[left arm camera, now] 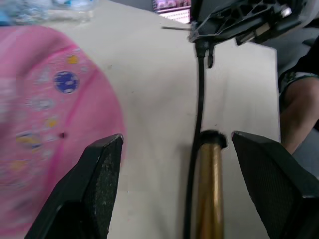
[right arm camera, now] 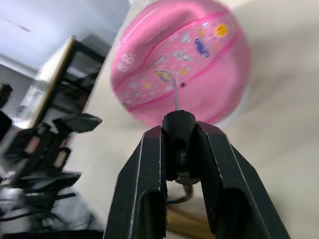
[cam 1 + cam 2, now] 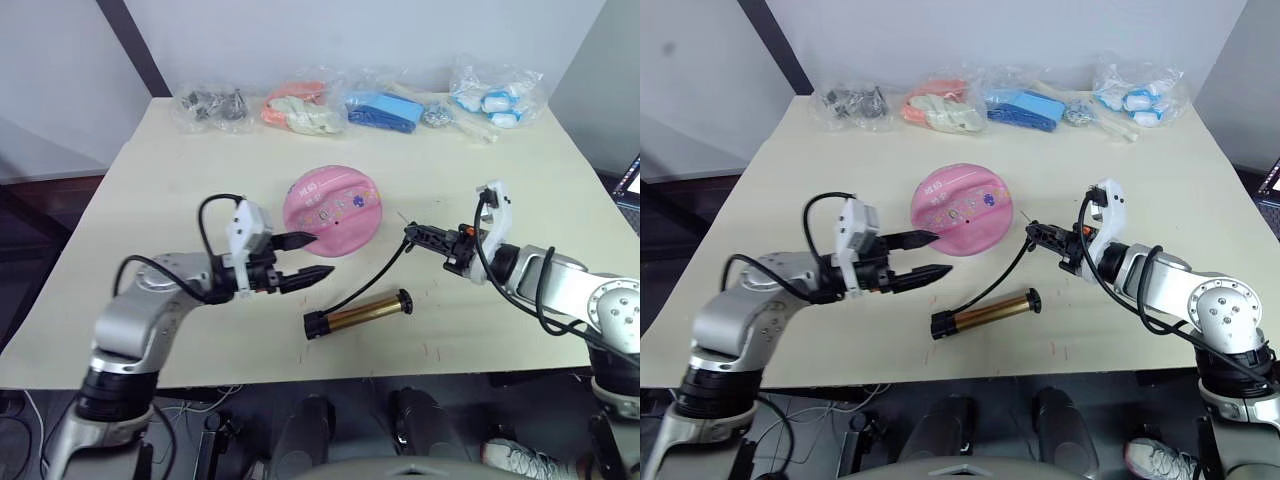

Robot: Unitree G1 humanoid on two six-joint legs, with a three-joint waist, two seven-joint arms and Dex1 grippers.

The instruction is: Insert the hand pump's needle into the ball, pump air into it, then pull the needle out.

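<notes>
Beige table (image 3: 150,180), bagged items (image 3: 385,108), left gripper (image 3: 303,260) open, right gripper (image 2: 180,149) pinching needle (image 2: 175,98)

So the ball (image 3: 332,211) sits mid-frame on the table (image 3: 150,190), with the hand pump (image 3: 358,313) lying just below it, lower centre. Left gripper (image 3: 308,259) is right beside the ball's lower left, right gripper (image 3: 420,236) off to its right, pinching the needle (image 3: 401,216). Bagged items (image 3: 380,105) line the top edge.

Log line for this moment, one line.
right gripper: shut on needle, aimed at ball | left gripper: open beside ball | hand pump: lying on table
</notes>
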